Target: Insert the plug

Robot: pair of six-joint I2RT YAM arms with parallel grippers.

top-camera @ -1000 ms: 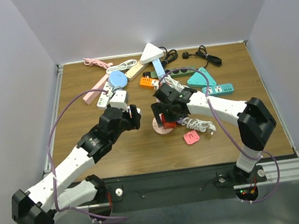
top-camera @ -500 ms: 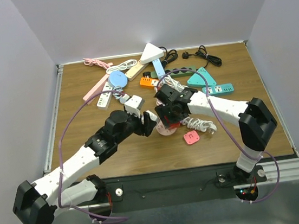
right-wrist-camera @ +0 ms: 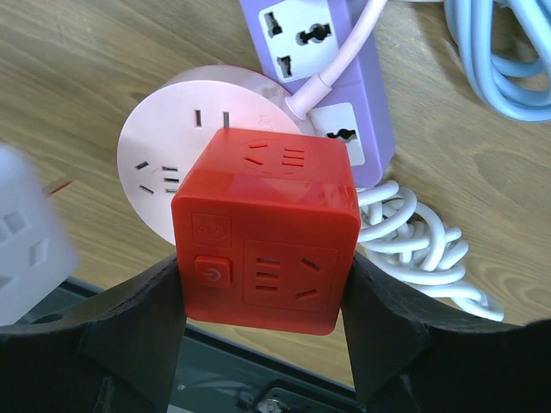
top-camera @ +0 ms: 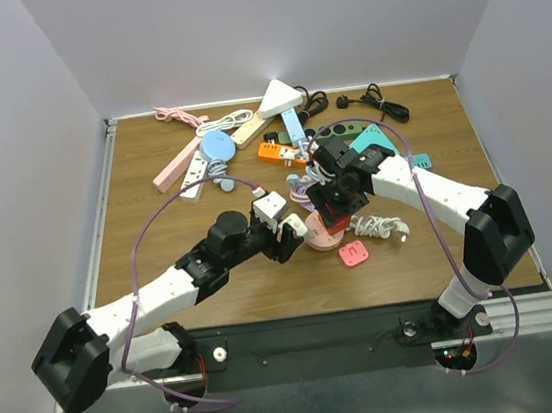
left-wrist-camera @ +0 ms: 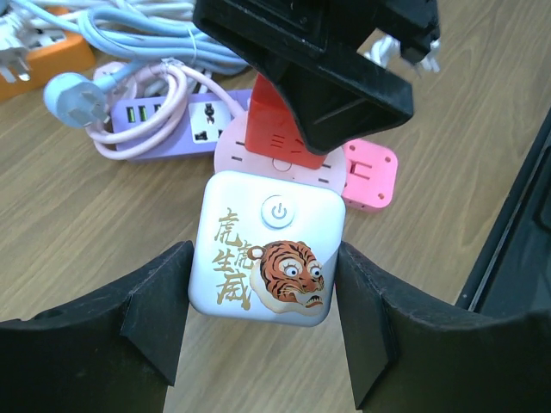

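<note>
A white cube plug with a tiger picture [left-wrist-camera: 267,249] sits between the pads of my left gripper [left-wrist-camera: 263,288], which is shut on its two sides well above the wood. Just to the right of it lies a round pink socket disc [left-wrist-camera: 231,157]. Over that disc is a red cube adapter [right-wrist-camera: 267,241], and my right gripper [right-wrist-camera: 263,288] is shut on its sides. Whether the red cube is seated in the disc [right-wrist-camera: 164,146] I cannot tell. From above, the white cube [top-camera: 297,226] and red cube [top-camera: 337,224] are side by side, almost touching.
A purple power strip [right-wrist-camera: 318,52] with a pink cable lies behind the disc, beside a coiled white cable [right-wrist-camera: 413,241]. A small pink square adapter [top-camera: 352,253] lies near the front. Several strips and cables are piled at the back [top-camera: 276,126].
My left arm has swung right and forward, bringing the white cube up to the pink disc. My right gripper has closed on the red cube and shifted slightly right.
</note>
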